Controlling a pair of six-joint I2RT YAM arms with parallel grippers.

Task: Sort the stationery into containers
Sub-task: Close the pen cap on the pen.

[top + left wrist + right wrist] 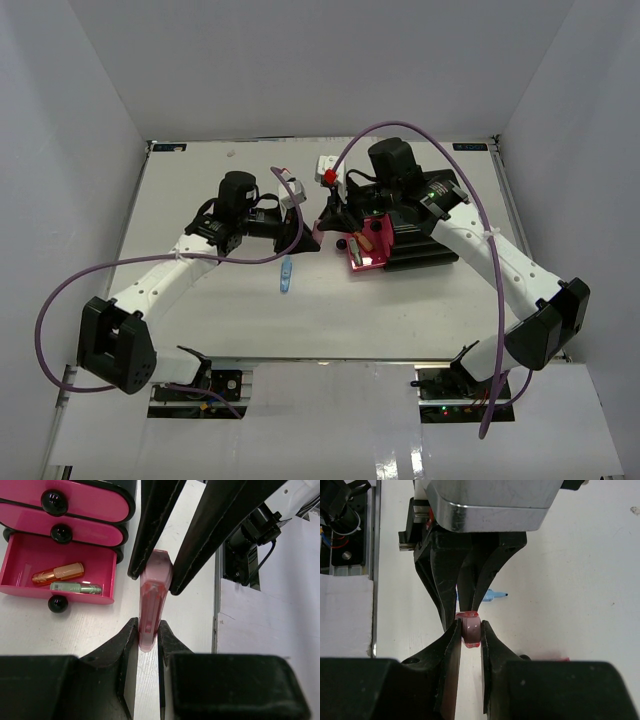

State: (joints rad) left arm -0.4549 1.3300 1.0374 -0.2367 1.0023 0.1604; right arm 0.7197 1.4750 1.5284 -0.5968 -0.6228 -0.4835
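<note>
While between two hands [148, 630] [470, 630], one pen [151, 600]; two items [59, 573] [76, 587] in drawer [25, 555]

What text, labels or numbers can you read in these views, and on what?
No legible text in any view.
pink drawers: plain fronts, no print.
pink pen: no marking visible.
orange pen and green pen in the open drawer: nothing readable.
white piece, far side: too small to read.

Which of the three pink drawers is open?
The bottom drawer: pulled out, with an orange piece and a green piece lying inside. The middle drawer and top drawer sit flush, shut.
</note>
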